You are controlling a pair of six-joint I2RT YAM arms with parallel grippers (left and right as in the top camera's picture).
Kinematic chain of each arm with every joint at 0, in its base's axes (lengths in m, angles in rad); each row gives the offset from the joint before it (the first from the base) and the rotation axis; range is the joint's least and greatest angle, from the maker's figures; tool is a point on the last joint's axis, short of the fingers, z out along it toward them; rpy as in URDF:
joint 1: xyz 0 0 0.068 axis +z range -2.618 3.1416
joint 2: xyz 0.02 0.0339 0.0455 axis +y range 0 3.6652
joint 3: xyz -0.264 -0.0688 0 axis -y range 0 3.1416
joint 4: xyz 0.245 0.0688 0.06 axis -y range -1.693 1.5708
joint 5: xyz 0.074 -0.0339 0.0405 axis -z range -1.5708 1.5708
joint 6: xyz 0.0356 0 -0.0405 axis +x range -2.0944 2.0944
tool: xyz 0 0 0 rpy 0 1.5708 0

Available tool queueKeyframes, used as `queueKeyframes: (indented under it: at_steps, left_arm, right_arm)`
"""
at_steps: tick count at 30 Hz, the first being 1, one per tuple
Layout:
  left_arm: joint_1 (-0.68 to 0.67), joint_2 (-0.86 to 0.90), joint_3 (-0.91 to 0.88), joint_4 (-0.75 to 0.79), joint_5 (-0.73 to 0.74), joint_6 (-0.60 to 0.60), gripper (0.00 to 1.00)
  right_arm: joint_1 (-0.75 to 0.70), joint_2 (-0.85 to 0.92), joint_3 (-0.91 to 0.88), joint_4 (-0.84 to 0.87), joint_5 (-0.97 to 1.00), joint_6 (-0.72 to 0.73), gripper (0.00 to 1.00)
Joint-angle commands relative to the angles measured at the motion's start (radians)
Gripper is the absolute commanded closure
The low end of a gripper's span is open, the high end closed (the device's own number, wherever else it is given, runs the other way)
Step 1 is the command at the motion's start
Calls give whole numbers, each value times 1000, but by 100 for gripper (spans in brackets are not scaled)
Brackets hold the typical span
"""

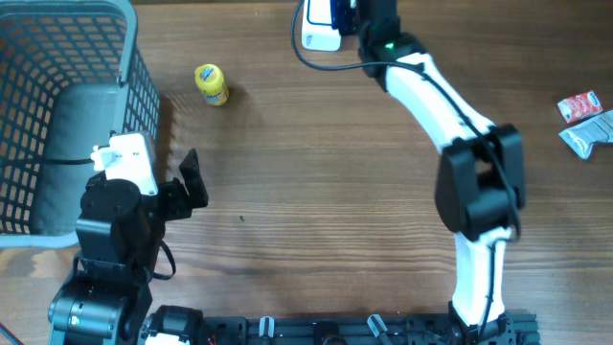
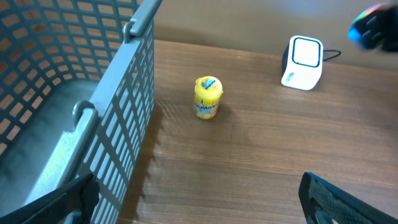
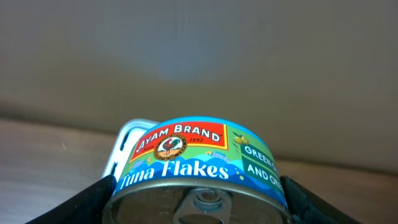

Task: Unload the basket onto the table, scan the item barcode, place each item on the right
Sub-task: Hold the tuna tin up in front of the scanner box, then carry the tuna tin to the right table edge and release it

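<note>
Can (image 3: pixel 200 163) pinched across its rim by the right gripper (image 3: pixel 199 208) at the table's far edge, scanner (image 3: pixel 122 144) just behind it, slightly left; left gripper (image 1: pixel 195 180) spread wide, well apart.

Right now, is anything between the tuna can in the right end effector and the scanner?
Nothing visible. The right end effector grips the tuna can right at the white scanner, which shows just behind the can. The yellow bottle stands well to the left, out of the way.
</note>
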Motion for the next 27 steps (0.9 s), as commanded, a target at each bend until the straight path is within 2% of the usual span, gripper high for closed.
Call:
queueKeyframes:
  at_steps: [1,8,13,16,19,22,27]
  left_arm:
    - [2,-2,10,2,-10,-5,0]
    - [2,-2,10,2,-9,-6,0]
    - [2,-2,10,2,-9,-10,0]
    - [2,-2,10,1,2,-10,0]
    - [2,-2,10,1,3,-10,0]
    - [2,-2,10,0,6,-10,0]
    - [2,-2,10,-1,10,-39,0]
  right_arm:
    - [-15,-154,2,-77,114,-19,66]
    - [-108,-212,2,-407,440,11,65]
    - [-261,-212,2,-599,460,94,62]
    - [-360,-212,2,-678,414,135,62]
    - [-526,-212,2,-779,285,220,67]
    - [-673,-210,2,-798,116,231,69]
    - [-872,-199,-1,-809,83,245,68]
